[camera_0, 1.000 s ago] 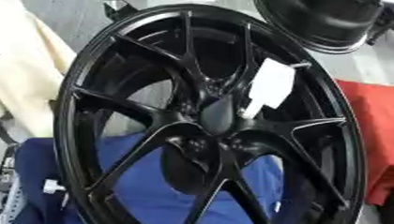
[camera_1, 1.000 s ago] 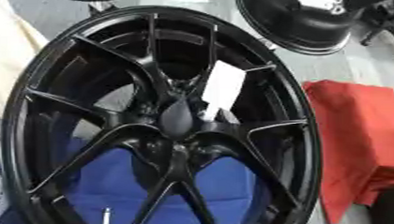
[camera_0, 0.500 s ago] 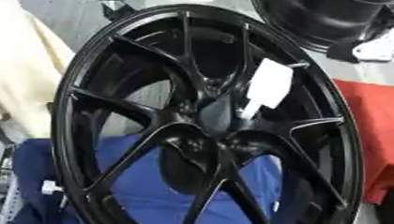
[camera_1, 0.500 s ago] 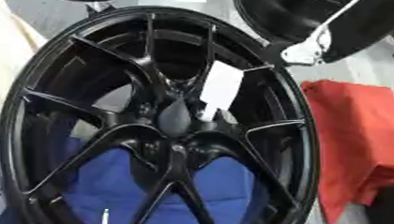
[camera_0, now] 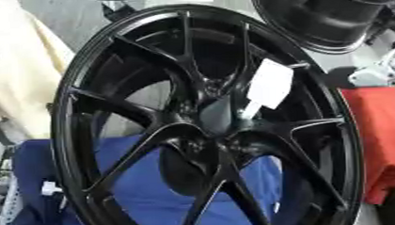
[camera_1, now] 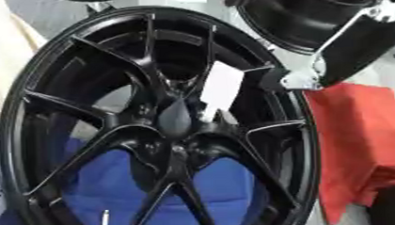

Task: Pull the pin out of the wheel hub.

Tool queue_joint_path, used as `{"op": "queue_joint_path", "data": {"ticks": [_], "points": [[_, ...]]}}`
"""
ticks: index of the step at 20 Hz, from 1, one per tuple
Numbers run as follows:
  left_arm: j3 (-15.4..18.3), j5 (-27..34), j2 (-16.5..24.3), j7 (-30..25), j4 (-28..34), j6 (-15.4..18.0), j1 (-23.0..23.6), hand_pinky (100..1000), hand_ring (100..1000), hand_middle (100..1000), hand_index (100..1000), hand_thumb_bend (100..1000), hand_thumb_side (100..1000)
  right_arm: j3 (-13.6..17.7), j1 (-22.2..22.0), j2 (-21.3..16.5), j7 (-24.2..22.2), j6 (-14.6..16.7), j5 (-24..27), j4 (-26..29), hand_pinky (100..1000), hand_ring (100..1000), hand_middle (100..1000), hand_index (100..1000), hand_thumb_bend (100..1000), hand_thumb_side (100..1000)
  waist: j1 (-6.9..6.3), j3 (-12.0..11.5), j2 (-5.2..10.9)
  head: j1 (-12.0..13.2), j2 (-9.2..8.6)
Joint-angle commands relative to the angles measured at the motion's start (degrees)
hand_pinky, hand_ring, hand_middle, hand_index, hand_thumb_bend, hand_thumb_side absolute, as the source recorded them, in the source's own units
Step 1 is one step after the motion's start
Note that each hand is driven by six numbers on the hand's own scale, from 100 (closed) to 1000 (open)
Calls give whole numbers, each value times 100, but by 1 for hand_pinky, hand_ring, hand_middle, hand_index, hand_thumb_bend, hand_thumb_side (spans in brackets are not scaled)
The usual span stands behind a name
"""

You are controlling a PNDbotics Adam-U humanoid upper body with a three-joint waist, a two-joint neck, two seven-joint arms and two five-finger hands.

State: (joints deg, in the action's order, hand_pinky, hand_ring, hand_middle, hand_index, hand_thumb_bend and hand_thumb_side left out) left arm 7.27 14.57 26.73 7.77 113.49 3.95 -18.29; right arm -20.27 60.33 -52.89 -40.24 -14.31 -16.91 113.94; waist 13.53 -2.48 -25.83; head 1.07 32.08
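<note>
The large glossy black multi-spoke wheel [camera_0: 205,128] stands tilted on edge over blue cloth [camera_0: 146,191], filling the centre of both views. A dark, tapered pin [camera_1: 174,119] sits at the hub centre, beside a white tag [camera_0: 268,86]; judged still seated, so extraction is not yet done. A silver arm part [camera_1: 330,58] enters from upper right, above the red cloth [camera_1: 358,141]. This is the right gripper; the left hand does not show, so its finger state cannot be told.

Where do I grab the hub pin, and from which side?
Probably the pin by its protruding body, pinched from the front: it stands out of the hub toward the camera, spokes crowd its sides, and a white tag hangs to its right.
</note>
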Motion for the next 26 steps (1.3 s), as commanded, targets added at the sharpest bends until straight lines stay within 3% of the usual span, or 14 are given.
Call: {"op": "queue_joint_path", "data": {"ticks": [1,3,8,13,19,26], "points": [[-9,10,55,-20,110,-4,-52,822,780,682,779,100,683,-25,8,-281,298,-189,18,65,867,825,747,864,593,256,-58,21,160,6,-12],[-19,13,51,-30,110,-15,-45,822,780,682,779,100,684,-91,-32,-323,581,-446,3,65,831,805,726,862,599,263,-58,30,167,13,-3],[-17,20,35,-35,110,-32,-37,821,781,683,779,100,684,-300,-78,-382,1524,-1283,253,65,760,774,695,852,513,272,-58,36,178,22,17],[-15,30,25,-30,110,-35,-30,821,782,683,779,100,686,-528,-90,-410,2176,-1840,639,65,735,769,692,849,457,284,-58,46,185,24,45],[-18,34,-5,-31,110,-61,-5,820,783,683,779,100,689,-750,-10,-380,2693,-2400,1040,65,706,766,690,853,397,305,-58,70,188,23,47],[-13,18,-21,-21,110,-77,22,820,784,683,779,100,692,-1033,183,-269,3094,-2626,1501,65,696,781,706,861,391,308,-58,73,167,37,54]]}}
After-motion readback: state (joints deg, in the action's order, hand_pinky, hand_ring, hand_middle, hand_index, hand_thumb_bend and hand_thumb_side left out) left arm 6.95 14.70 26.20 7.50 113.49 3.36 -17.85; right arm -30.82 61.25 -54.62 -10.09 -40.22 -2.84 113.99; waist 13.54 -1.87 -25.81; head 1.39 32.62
